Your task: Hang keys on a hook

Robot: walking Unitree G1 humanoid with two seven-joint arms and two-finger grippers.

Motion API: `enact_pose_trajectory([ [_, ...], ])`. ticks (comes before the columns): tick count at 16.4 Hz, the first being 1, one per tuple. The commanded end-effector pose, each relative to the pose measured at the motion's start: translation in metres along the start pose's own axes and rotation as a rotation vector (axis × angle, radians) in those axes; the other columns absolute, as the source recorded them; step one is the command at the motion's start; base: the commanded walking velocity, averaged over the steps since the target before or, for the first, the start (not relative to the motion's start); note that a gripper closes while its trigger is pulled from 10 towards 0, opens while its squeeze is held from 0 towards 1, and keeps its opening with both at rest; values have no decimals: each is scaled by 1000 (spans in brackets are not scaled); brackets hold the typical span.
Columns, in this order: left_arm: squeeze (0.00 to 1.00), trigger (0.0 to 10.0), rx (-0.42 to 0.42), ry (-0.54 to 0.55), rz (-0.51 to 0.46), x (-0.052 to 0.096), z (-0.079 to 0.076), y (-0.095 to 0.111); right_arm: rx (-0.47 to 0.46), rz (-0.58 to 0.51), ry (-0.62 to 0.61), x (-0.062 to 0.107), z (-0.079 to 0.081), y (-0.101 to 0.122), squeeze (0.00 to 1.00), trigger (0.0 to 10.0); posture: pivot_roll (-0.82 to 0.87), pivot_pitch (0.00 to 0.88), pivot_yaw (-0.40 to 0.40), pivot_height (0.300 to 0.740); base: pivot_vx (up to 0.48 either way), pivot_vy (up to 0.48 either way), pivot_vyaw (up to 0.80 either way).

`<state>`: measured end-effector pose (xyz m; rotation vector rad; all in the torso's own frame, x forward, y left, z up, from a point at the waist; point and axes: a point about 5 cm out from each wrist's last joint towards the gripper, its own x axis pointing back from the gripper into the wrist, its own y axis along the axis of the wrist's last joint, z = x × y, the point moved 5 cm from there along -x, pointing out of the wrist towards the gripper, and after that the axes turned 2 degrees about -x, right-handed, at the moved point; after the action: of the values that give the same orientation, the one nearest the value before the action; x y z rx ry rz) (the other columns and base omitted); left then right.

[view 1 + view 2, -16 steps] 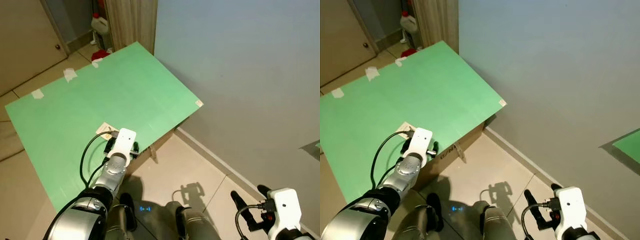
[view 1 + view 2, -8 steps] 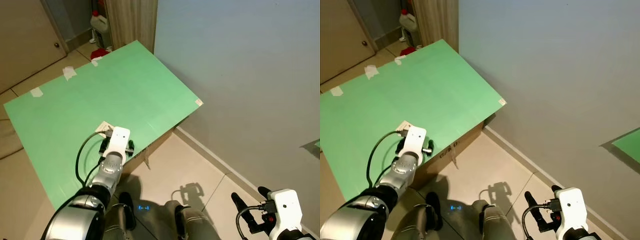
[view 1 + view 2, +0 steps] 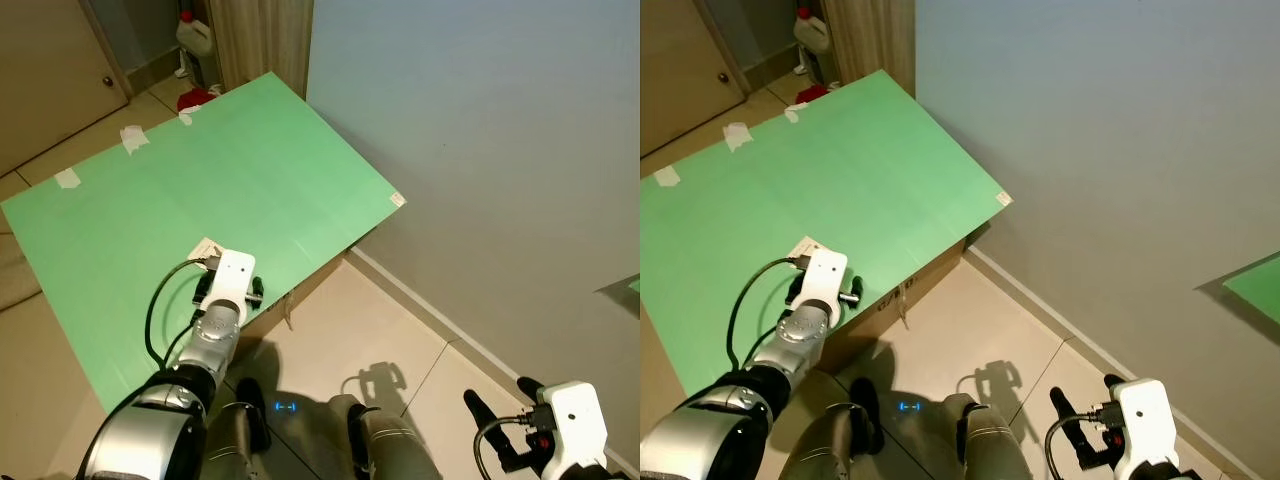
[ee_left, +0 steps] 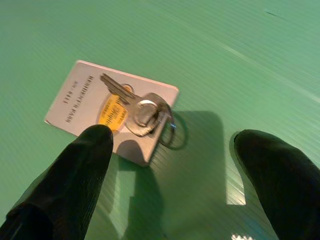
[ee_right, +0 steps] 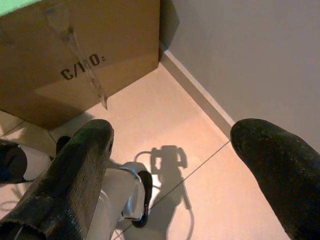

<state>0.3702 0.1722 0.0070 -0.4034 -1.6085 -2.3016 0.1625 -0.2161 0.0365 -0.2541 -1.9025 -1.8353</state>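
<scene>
A bunch of silver keys (image 4: 137, 111) with a yellow tag and a ring lies on a small white card (image 4: 70, 100) on the green board (image 3: 200, 170). My left gripper (image 4: 172, 140) hovers just above them, open, one black finger (image 4: 85, 160) over the card's edge and the other finger (image 4: 275, 165) off to the side of the keys. From the head, the left wrist (image 3: 228, 282) covers the keys and a corner of the card (image 3: 205, 246) peeks out. My right gripper (image 5: 172, 135) hangs low over the floor, open and holding nothing.
The green board lies on a cardboard box (image 5: 100, 45) close to a grey wall (image 3: 480, 150). Tape pieces (image 3: 130, 136) mark the board's far edge. A white bottle (image 3: 191, 28) and a red object (image 3: 196, 98) sit by a door at the back. Beige floor tiles (image 3: 400, 340) lie below.
My left gripper has edged a little to the left, settling over the card and keys. The head view has shifted slightly. The right arm hangs about as low as before.
</scene>
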Motion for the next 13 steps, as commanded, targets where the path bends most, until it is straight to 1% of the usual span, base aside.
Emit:
enact_pose_trajectory([
  [1, 0, 10000, 1, -18, 38, 1, -4, -9, 2, 25, -9, 6, -4, -3, 0, 10000, -512, 339, -74, 740, 0, 0, 0],
  [4, 0, 10000, -11, -28, 33, 0, -4, -6, 2, 30, -10, 7, -5, -4, 0, 10000, -518, 343, -77, 740, 0, 0, 0],
  [5, 0, 0, -7, -41, 31, 0, -4, -6, 2, 33, -11, 8, -5, -5, 0, 10000, -521, 346, -78, 740, 0, 0, 0],
  [13, 0, 0, 7, -56, 48, 0, -7, -6, 0, 48, -12, 15, -3, -8, 0, 10000, -536, 355, -85, 740, 0, 0, 0],
])
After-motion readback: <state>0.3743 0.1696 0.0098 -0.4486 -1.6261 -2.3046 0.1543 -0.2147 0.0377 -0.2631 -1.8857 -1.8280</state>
